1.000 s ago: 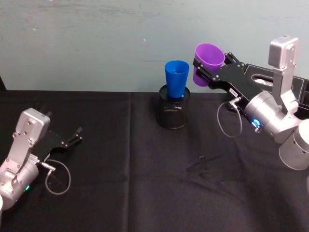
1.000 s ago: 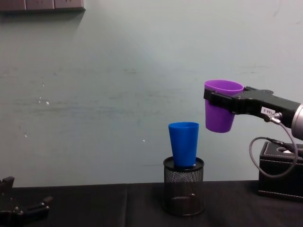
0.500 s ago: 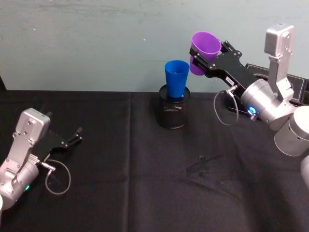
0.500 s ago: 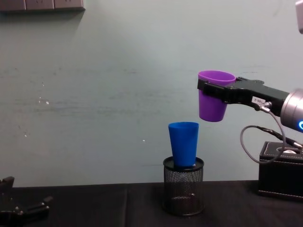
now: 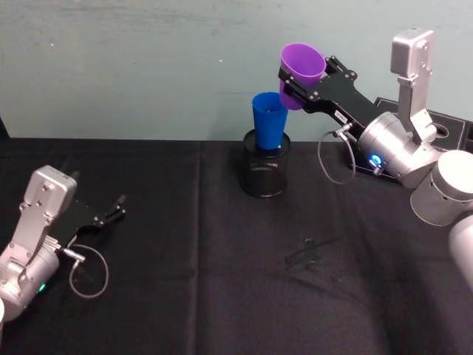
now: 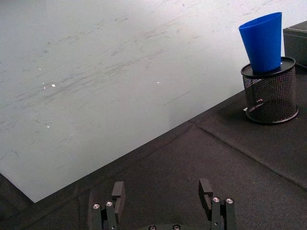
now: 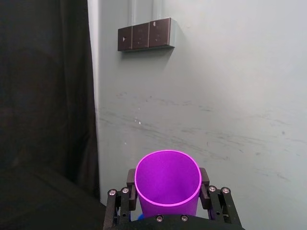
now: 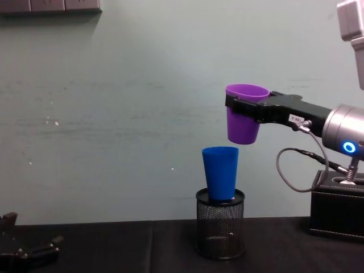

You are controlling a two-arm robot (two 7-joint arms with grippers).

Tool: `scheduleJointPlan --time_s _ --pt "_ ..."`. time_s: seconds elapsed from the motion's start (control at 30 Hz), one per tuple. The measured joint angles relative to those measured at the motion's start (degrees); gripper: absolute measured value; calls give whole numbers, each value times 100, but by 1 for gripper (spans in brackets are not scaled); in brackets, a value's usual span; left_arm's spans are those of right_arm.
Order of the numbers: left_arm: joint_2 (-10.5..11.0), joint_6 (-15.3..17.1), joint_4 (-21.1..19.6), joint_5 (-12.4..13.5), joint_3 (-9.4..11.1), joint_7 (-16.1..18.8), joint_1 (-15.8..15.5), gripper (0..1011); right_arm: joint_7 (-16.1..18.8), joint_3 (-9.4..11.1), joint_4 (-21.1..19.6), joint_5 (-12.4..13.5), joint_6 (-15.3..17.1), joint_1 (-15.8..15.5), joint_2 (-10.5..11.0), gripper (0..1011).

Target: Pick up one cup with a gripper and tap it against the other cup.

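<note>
- Head view: the right gripper point(image 5: 295, 83), black-jawed on a silver-grey wrist with a glowing blue ring, grips a plastic purple cup point(image 5: 301, 66) held in the air and tilted. The cup's body overlaps the rim of a similar plastic blue cup point(image 5: 270, 118), so contact cannot be judged here. The blue cup stands on an upturned black wire-mesh pen holder point(image 5: 265, 174) on the black cloth-covered table point(image 5: 222, 281). The left gripper point(image 5: 114, 207) lies low at the table's left, well apart.
- Chest view: from the side, the purple cup point(image 8: 243, 126) hangs just above the blue cup point(image 8: 220, 173) and a little to its right, with a thin gap between them. A black box point(image 8: 335, 210) sits to the right of the pen holder point(image 8: 220, 227).
- Right wrist view: the right gripper's fingers point(image 7: 131, 179) press the purple cup point(image 7: 167, 179) from both sides below its rolled rim.
- Left wrist view: the left gripper point(image 6: 162, 191) has its fingers spread with nothing between them; the blue cup point(image 6: 263, 40) stands far off.
</note>
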Motion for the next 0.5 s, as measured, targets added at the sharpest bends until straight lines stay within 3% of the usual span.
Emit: scheduleJointPlan --time_s 0.27,0.5 --pt "0 0 0 0 0 0 0 1012 54 -19 143 -1 -37 97 -37 735" --pt "0 0 0 0 0 0 0 1011 20 -14 -117 42 177 -65 14 735"
